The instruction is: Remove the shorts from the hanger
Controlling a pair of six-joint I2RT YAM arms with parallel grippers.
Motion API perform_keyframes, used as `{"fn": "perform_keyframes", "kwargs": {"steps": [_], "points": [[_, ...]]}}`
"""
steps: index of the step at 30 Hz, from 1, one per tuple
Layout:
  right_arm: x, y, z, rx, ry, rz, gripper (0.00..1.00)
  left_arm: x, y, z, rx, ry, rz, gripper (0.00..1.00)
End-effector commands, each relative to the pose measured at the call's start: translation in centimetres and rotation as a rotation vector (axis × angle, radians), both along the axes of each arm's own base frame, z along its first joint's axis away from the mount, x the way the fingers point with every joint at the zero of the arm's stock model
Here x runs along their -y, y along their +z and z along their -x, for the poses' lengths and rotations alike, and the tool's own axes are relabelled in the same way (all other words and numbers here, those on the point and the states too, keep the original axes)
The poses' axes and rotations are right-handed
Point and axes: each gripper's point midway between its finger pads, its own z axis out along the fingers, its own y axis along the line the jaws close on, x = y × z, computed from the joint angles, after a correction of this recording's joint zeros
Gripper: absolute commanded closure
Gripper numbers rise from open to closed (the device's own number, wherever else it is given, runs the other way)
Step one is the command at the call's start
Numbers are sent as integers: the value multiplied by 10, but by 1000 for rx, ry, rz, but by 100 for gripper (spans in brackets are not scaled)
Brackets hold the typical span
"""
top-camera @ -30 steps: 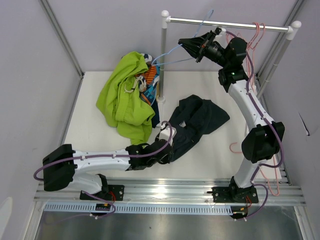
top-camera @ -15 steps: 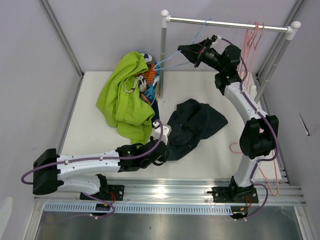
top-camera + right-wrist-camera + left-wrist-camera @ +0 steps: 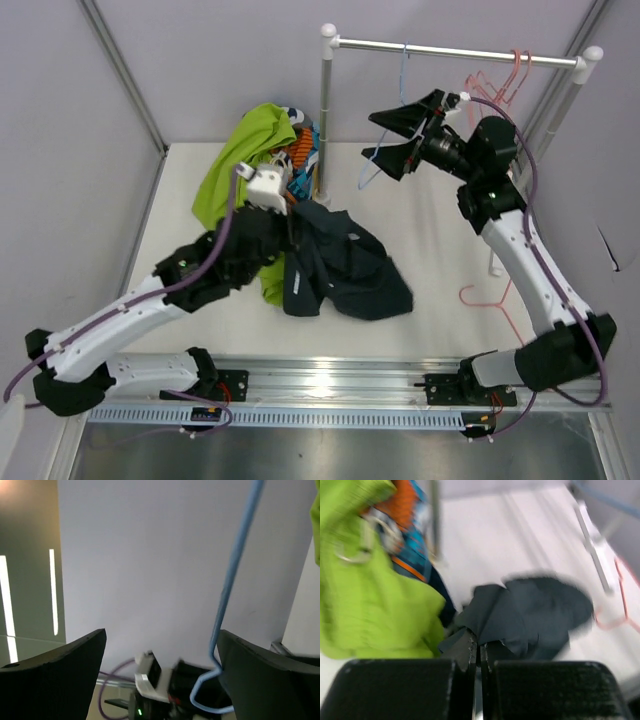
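Dark charcoal shorts (image 3: 345, 268) lie crumpled at mid table, one edge lifted. My left gripper (image 3: 292, 218) is shut on that edge; in the left wrist view the jaws (image 3: 480, 647) pinch the dark fabric (image 3: 540, 605). A blue wire hanger (image 3: 403, 80) hangs bare from the steel rail (image 3: 460, 50). My right gripper (image 3: 387, 140) stands open around its lower part, and the right wrist view shows the blue wire (image 3: 235, 580) passing just inside the right finger (image 3: 270, 672), free of both.
Lime green shorts (image 3: 235, 165) and a patterned orange-teal pair (image 3: 302, 152) are heaped at the back left by the rack's upright pole (image 3: 325, 120). Pink hangers (image 3: 515, 70) hang at the rail's right end. Another pink hanger (image 3: 500, 300) lies on the table (image 3: 440, 230) at the right.
My right gripper has opened and let go of the blue hanger, which now hangs tilted from the rail. My left arm has risen and dragged the dark shorts left and back, toward the pile.
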Motion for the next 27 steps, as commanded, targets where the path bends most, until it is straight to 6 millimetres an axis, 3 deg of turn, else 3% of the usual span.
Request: {"fn": "perform_keyframes", "kwargs": {"steps": [1, 2, 3, 4, 5, 6, 7, 8, 9, 10, 11, 12, 14, 15, 16, 18, 19, 20, 21, 22, 23, 24, 25, 27], "points": [[3, 16, 45, 126, -44, 81, 1, -49, 53, -35, 108, 107, -36, 100], [4, 9, 49, 97, -50, 106, 0, -59, 82, -42, 152, 136, -1, 100], [6, 14, 62, 134, -50, 116, 1, -64, 88, -50, 166, 151, -28, 100], [6, 14, 70, 139, -44, 124, 1, -72, 106, -57, 193, 172, -15, 100], [7, 10, 75, 133, -44, 135, 1, -80, 105, -77, 184, 209, -38, 100], [11, 15, 87, 166, -49, 139, 1, -88, 138, -82, 238, 229, -1, 100], [13, 7, 89, 155, -51, 152, 1, -104, 144, -97, 244, 280, -9, 100], [15, 3, 94, 151, -53, 163, 1, -99, 133, -121, 213, 280, -39, 100], [17, 0, 99, 154, -56, 172, 1, -106, 173, -125, 279, 296, 7, 100], [21, -5, 106, 174, -60, 190, 0, -117, 174, -143, 279, 328, -13, 100], [24, -11, 110, 165, -62, 209, 1, -114, 173, -158, 272, 319, -28, 100], [26, -14, 115, 170, -53, 220, 1, -105, 167, -192, 257, 312, -61, 100], [29, -23, 125, 197, -44, 248, 1, -121, 213, -213, 333, 349, -24, 100], [29, -24, 130, 212, -30, 256, 1, -101, 162, -268, 239, 315, -65, 100], [31, -25, 134, 233, -28, 267, 0, -113, 189, -276, 307, 329, -17, 100], [38, -25, 146, 327, -42, 332, 1, -106, 181, -309, 358, 291, 38, 100], [46, -36, 146, 358, -78, 421, 1, -110, 145, -330, 301, 302, 18, 100], [55, -24, 156, 417, -118, 452, 1, -111, 145, -339, 330, 315, 28, 95], [62, -24, 159, 445, -153, 499, 1, -115, 130, -350, 303, 343, 17, 89], [77, -37, 156, 405, -224, 593, 1, -115, 109, -369, 273, 355, 9, 81], [91, -37, 162, 465, -273, 664, 1, -114, 87, -378, 226, 359, 11, 48], [103, -30, 165, 491, -329, 706, 0, -113, 63, -386, 172, 355, -1, 22], [121, -43, 162, 444, -399, 795, 0, -109, 22, -395, 93, 347, -24, 1], [146, -46, 165, 448, -489, 902, 0, -107, -24, -394, -21, 350, -42, 1]]}}
